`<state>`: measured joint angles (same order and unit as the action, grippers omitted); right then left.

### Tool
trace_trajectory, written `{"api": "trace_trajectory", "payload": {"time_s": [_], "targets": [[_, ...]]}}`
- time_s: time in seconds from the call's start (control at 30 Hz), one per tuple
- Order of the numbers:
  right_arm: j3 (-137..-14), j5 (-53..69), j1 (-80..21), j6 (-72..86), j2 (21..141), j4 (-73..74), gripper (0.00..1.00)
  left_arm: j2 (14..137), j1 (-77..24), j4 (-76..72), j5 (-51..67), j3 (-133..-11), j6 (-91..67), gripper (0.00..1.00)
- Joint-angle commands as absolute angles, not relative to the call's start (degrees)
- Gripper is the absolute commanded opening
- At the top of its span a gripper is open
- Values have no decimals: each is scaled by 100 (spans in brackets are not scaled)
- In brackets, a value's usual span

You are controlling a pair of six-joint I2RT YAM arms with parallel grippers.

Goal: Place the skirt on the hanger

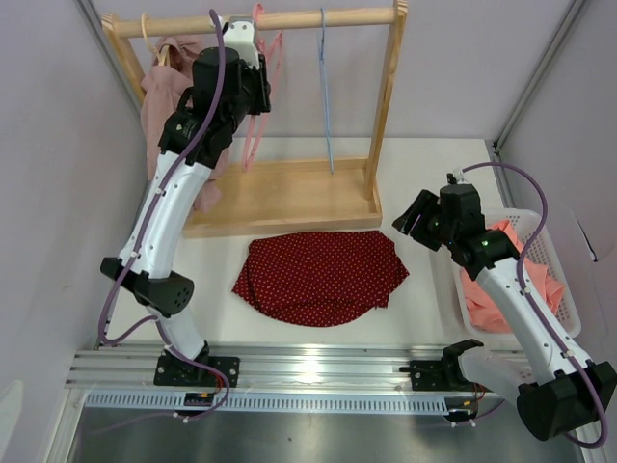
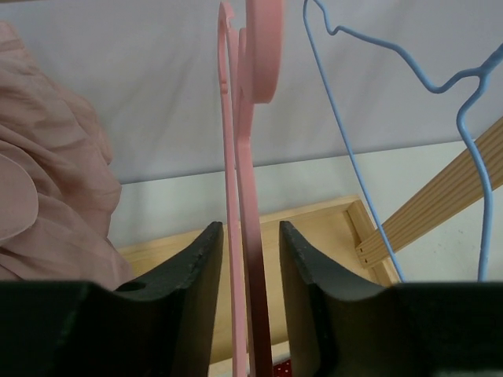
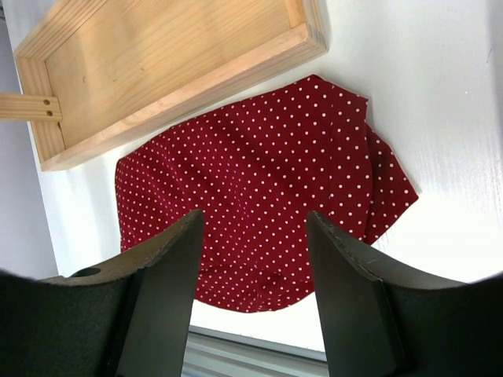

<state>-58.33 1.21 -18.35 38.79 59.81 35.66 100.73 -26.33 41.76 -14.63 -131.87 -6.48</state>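
The skirt [image 1: 320, 277], dark red with white dots, lies flat on the white table in front of the rack; the right wrist view shows the skirt [image 3: 259, 181] from above. A pink hanger [image 2: 240, 196] hangs from the wooden rail [image 1: 289, 19]. My left gripper [image 2: 250, 228] is raised to the rail, and the pink hanger's bars run between its fingers with thin gaps on both sides, so it is open. My right gripper [image 3: 253, 216] hovers open above the skirt's right part, holding nothing; in the top view the right gripper [image 1: 405, 220] is beside the skirt's right edge.
A blue wire hanger [image 1: 326, 96] hangs right of the pink one. A dusty-pink garment [image 1: 169, 96] hangs at the rail's left end. The rack's wooden base tray [image 1: 289, 193] lies behind the skirt. A white basket [image 1: 549, 280] with salmon clothes stands at the right.
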Motion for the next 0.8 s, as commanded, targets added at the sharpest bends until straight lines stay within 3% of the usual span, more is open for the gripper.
{"api": "trace_trajectory", "payload": {"time_s": [0.0, 0.1, 0.13, 0.23, 0.77], "targets": [[-6047, 176, -1802, 3762, 5959, 3428, 59, 10099, -2681, 4157, -1573, -13412, -501, 35], [-6029, 158, -1776, 3753, 5950, 3436, 59, 10072, -2681, 4078, -1573, -13447, -484, 20], [-6038, 167, -1775, 3753, 5933, 3437, 59, 10072, -2681, 4078, -1591, -13447, -466, 20], [-6038, 185, -1775, 3735, 5950, 3428, 59, 10064, -2681, 4026, -1696, -13587, -422, 0], [-6056, 246, -1714, 3674, 5959, 3419, 59, 9554, -2689, 3472, -1626, -13299, -229, 0]]}}
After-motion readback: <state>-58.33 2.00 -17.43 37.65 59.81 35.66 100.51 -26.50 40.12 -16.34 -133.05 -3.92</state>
